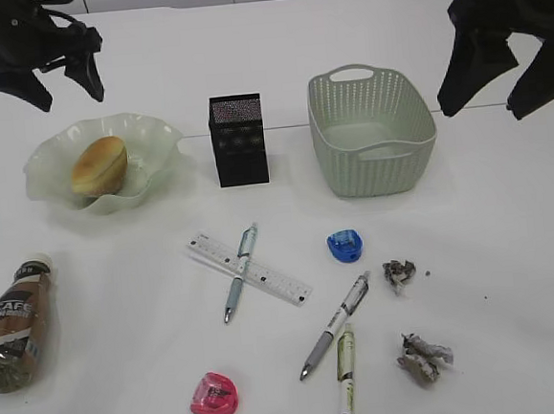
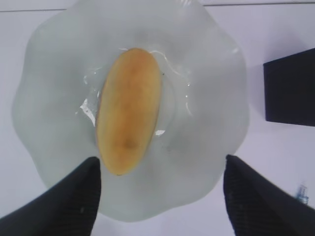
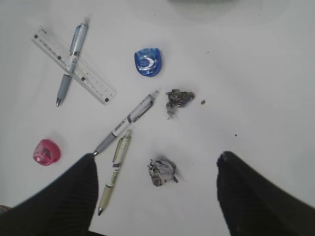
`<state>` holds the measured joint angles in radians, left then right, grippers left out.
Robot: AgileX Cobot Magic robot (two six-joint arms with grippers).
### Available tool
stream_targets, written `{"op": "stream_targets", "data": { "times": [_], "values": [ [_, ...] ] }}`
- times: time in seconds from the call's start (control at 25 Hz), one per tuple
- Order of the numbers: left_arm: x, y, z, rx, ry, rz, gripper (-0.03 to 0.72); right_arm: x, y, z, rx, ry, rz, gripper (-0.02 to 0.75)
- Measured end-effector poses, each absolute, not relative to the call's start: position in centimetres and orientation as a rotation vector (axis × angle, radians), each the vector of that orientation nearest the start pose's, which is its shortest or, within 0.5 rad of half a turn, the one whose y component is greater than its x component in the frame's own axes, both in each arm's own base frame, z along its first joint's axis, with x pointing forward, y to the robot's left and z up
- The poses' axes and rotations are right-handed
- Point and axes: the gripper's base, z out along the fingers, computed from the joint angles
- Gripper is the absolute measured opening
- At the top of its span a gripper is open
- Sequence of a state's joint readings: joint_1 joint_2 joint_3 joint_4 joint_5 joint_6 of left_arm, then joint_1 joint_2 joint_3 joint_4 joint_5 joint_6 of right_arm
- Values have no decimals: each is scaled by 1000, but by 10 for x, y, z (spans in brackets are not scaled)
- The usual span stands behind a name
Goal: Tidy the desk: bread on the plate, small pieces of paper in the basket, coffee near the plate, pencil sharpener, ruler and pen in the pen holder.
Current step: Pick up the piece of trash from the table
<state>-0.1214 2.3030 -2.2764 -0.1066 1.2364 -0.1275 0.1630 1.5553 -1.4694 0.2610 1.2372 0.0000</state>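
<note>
Two grippers hang above the white desk (image 1: 510, 246), both with jaws spread wide and nothing between them. Straight below the left gripper (image 2: 160, 196) sits a frosted wavy-edged plate (image 2: 206, 64), and a bread roll (image 2: 129, 109) lies in its middle, lengthwise between the two black fingers (image 2: 64, 201) and clear of them; in the exterior view this gripper (image 1: 61, 88) hovers just behind the plate (image 1: 152, 140). To its right stands a black mesh pen holder (image 1: 238, 140), upright. A coffee bottle (image 1: 16, 323) lies on its side well in front of the left gripper, near the desk's front left edge and apart from the plate. The right gripper (image 3: 157, 196) hangs over the scattered items: two crumpled paper scraps, one (image 3: 162, 171) just ahead of its fingers and another (image 3: 178, 99) farther out. To its left lie a grey-and-white pen (image 3: 125, 123) and a pale green pen (image 3: 114, 169), nearly touching. Beyond them a blue pencil sharpener (image 3: 148, 61) rests on the desk, and farther left a blue pen (image 3: 71, 60) lies crossed over a clear ruler (image 3: 93, 83). A pink pencil sharpener (image 3: 47, 152) sits at the far left. In the exterior view the right gripper (image 1: 492, 70) hovers beside a pale green basket (image 1: 374, 156), on its right.
</note>
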Motion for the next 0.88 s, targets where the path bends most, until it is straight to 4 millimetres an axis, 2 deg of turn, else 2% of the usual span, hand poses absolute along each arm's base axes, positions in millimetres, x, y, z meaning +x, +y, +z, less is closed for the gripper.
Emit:
{"op": "stream_targets", "data": {
  "times": [0.2,0.28,0.4,0.56,0.72,0.88],
  "values": [
    [478,-71,289,5,2729,-238,552,307,73,345,-174,2797,404,552],
    [462,-70,300,23,2740,-233,552,307,73,345,-167,2798,405,552],
    [433,-65,304,35,2792,-202,551,307,73,345,-98,2809,408,552],
    [394,-56,320,50,2810,-140,550,310,69,340,-24,2834,313,552],
    [358,-51,347,53,2766,-132,550,319,81,323,-53,2887,224,552],
    [332,-47,375,54,2692,-141,550,331,101,291,-113,2981,209,552]
  ]
}}
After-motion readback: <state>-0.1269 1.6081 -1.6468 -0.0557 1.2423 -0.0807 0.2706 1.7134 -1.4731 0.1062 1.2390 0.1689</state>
